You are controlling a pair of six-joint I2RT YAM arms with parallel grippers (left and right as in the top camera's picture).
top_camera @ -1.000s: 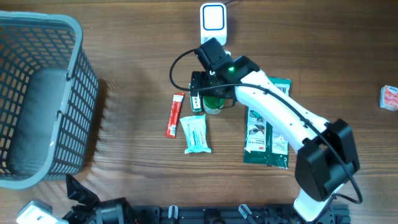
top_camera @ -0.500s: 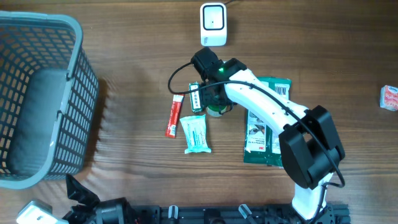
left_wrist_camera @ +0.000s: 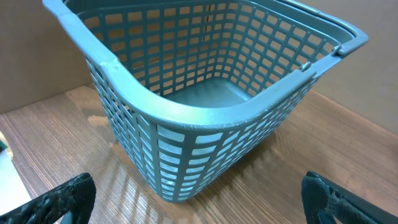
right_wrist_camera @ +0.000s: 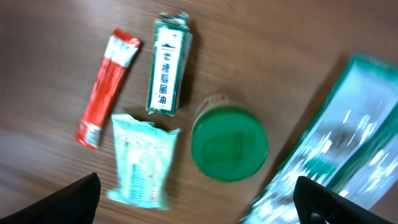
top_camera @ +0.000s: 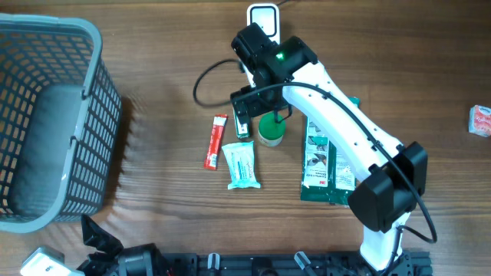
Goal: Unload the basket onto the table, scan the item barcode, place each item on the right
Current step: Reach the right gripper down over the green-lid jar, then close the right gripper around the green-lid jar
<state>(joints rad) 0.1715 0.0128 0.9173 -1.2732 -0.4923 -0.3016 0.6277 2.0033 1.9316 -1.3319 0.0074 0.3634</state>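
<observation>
- Right end effector [right_wrist_camera: 199, 202]: fingers spread wide, nothing held, hovering over the item cluster.
- Likely target right below it: green-lidded jar [right_wrist_camera: 229, 144], upright on the bench [right_wrist_camera: 267, 37], just beside a slim green carton [right_wrist_camera: 168, 65]. Cannot tell which of the two is meant.
- Jar looks rigid, light and smooth-sided, so probably slippery. Grip across the body under the lid, not the lid rim. Barcode not visible.
- Red sachet [right_wrist_camera: 106, 87] and pale packet [right_wrist_camera: 142, 160] lie to its left, green pouches [right_wrist_camera: 336, 143] to its right.
- Scanner [top_camera: 262, 19] is well apart, at the far edge.
- Left end effector [left_wrist_camera: 199, 199]: wide, empty, facing the basket [left_wrist_camera: 186, 112].
</observation>
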